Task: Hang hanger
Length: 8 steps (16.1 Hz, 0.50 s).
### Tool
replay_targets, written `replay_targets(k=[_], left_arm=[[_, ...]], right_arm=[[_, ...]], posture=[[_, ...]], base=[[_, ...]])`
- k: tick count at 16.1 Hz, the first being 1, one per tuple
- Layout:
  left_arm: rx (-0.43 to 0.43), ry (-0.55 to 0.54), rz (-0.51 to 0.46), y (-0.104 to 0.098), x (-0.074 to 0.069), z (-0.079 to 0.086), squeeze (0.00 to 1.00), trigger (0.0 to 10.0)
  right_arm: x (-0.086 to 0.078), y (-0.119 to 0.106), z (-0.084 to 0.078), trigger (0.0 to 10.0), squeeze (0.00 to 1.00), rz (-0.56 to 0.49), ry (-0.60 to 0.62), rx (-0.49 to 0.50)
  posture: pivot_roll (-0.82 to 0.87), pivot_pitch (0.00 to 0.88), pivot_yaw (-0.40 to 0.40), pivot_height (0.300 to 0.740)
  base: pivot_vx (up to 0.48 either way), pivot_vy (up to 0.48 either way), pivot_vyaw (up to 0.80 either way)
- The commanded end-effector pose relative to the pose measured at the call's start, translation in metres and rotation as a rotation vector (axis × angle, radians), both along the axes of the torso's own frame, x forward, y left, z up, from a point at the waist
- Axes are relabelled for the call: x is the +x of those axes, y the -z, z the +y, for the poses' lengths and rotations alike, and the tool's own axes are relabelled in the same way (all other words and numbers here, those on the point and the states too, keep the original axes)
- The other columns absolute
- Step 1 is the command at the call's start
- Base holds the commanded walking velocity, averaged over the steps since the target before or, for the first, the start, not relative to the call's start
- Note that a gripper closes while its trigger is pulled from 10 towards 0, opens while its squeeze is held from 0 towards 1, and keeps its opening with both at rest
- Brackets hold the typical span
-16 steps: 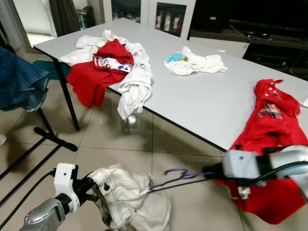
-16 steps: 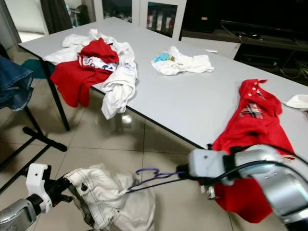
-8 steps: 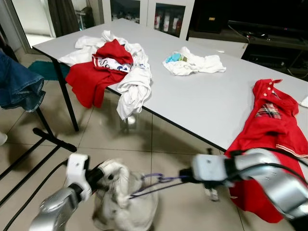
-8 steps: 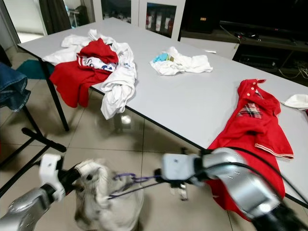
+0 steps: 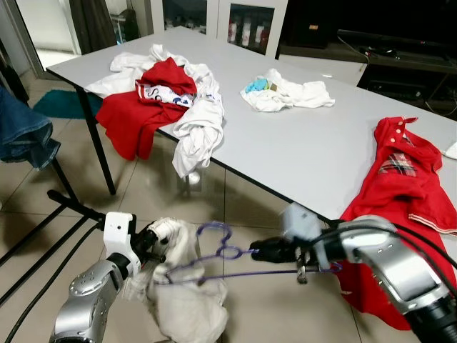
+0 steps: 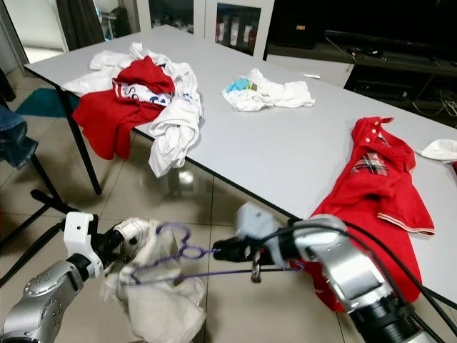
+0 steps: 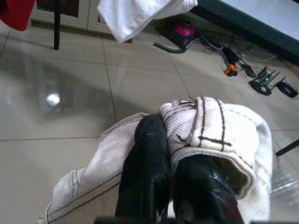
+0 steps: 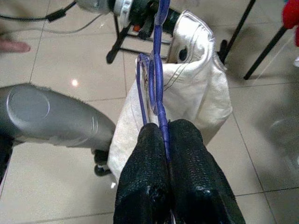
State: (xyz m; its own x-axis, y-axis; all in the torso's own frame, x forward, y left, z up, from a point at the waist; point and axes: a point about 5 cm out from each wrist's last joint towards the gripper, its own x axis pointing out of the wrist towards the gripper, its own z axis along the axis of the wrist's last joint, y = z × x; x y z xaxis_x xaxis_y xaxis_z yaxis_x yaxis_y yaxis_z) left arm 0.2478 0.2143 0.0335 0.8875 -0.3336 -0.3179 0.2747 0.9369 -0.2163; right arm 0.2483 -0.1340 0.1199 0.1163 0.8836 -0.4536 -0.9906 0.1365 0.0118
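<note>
A: Largest first. The grey table (image 5: pixel 300 153) carries a heap of red and white clothes (image 5: pixel 168 96) at its left end and a red polo shirt (image 5: pixel 400 207) draped over the near edge. We are low in front of it, over the tiled floor (image 5: pixel 235 207).

B: And the task's thing?

A: The white garment (image 5: pixel 182 300) hangs between our arms, below table height, with the purple wire hanger (image 5: pixel 218 250) in front of it. We judge the cloth soft and limp, light but bulky; it will sag wherever it is not held. The hanger looks thin and springy, likely to twist. Best hold: the stitched waistband hem for the cloth, the neck below the hook for the wire.

B: Effectors?

A: Left gripper (image 7: pixel 180 161) has its fingers pressed together on a fold of the garment's hem. Right gripper (image 8: pixel 167 140) is pinched tight on the hanger wire, hook pointing away from it towards the left arm.
</note>
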Motion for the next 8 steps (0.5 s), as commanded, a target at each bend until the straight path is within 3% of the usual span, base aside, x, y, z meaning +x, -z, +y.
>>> replay_targets(k=[1,3,4,6,8], left_arm=[[0.010,0.015,-0.007,0.000,0.001,-0.003,0.00,10.0],[0.034,0.015,0.002,0.004,-0.003,0.003,0.00,10.0],[0.038,0.008,0.001,0.004,-0.003,0.005,0.00,10.0],[0.040,0.005,-0.003,0.004,-0.002,0.006,0.00,10.0],[0.040,0.011,-0.009,0.003,-0.001,0.004,0.00,10.0]], right_arm=[[0.002,-0.011,-0.005,10.0,0.00,-0.021,-0.005,0.042],[-0.014,-0.004,-0.023,10.0,0.00,0.068,-0.071,-0.006],[-0.017,0.004,-0.030,10.0,0.00,0.081,-0.076,-0.075],[-0.012,0.026,-0.042,10.0,0.00,0.043,-0.022,-0.246],[-0.006,0.037,-0.039,10.0,0.00,-0.001,-0.003,-0.326]], posture=[[0.03,0.000,-0.065,0.740],[0.04,0.000,-0.066,0.740],[0.04,0.000,-0.067,0.740],[0.04,0.000,-0.066,0.740],[0.04,0.000,-0.064,0.740]], base=[[0.000,0.000,0.00],[0.000,0.000,0.00],[0.000,0.000,0.00],[0.000,0.000,0.00],[0.000,0.000,0.00]])
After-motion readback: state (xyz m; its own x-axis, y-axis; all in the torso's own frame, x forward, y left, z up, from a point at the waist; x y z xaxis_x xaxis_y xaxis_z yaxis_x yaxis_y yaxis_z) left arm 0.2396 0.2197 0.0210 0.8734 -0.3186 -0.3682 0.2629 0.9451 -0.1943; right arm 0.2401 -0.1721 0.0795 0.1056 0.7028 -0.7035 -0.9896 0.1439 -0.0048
